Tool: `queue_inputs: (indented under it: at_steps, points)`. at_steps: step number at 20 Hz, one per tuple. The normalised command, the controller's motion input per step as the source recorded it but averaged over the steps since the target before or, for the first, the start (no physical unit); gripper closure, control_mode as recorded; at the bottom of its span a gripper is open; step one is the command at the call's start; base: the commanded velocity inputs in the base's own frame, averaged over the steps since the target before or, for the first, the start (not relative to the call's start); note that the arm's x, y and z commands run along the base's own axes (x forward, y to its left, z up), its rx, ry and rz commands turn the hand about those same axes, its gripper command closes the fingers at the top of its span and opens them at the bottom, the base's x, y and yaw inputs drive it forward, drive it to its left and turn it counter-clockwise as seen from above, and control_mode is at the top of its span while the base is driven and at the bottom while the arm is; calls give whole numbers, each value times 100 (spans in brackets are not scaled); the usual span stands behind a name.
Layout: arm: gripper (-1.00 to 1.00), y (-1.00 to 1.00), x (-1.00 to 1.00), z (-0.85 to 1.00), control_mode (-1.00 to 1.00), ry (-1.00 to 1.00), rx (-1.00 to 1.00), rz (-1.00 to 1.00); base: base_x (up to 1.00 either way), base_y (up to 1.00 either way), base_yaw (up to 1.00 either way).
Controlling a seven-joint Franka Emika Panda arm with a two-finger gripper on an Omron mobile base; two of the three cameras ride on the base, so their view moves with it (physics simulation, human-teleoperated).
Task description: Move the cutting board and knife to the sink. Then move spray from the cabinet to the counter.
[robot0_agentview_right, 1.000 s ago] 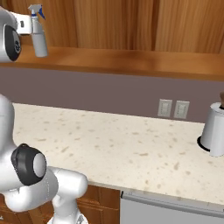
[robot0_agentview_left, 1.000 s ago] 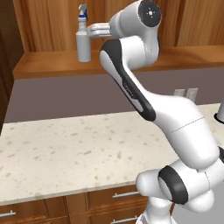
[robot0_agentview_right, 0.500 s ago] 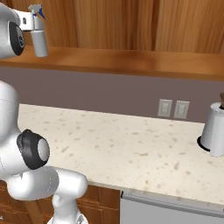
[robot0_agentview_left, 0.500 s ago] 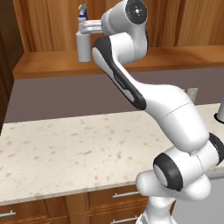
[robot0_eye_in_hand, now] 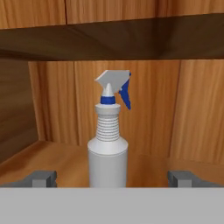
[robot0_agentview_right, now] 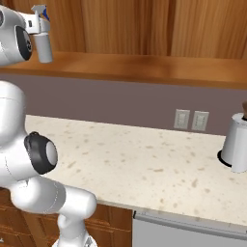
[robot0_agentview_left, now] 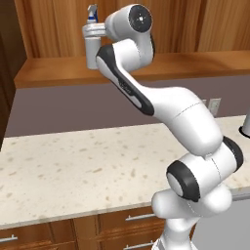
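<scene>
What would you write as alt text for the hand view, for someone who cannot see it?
A grey spray bottle with a grey spray head and blue trigger stands upright on a wooden cabinet shelf, centred straight ahead of the camera. The robot's gripper is open, its two dark fingertips showing low at either side of the bottle, not touching it.

A white cylindrical canister point(robot0_agentview_right: 237, 143) with a dark top stands on a dark round base at the right, before the grey backsplash point(robot0_agentview_right: 120, 103). Two pale wall outlets point(robot0_agentview_right: 191, 120) sit side by side on that backsplash, just left of the canister. Low brown drawers point(robot0_agentview_left: 53, 233) with short silver handles run below.
</scene>
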Motion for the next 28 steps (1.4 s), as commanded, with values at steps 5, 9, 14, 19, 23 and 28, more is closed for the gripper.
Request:
queue_inputs:
  at_steps: [5, 9, 14, 19, 23, 28]
  points:
    - [-100, 16, 35, -8, -100, 0, -3, 0, 0, 0, 0]
    - [-100, 12, 32, -8, -100, 0, -2, 0, 0, 0, 0]
    - [-100, 5, 34, -5, -100, 0, -1, 0, 0, 0, 0]
    - [-100, 2, 33, -5, -100, 0, 0, 0, 0, 0, 0]
    - [-100, 7, 18, -4, -100, 0, 0, 0, 0, 0, 0]
    - [-100, 9, 13, -3, -100, 0, 0, 0, 0, 0, 0]
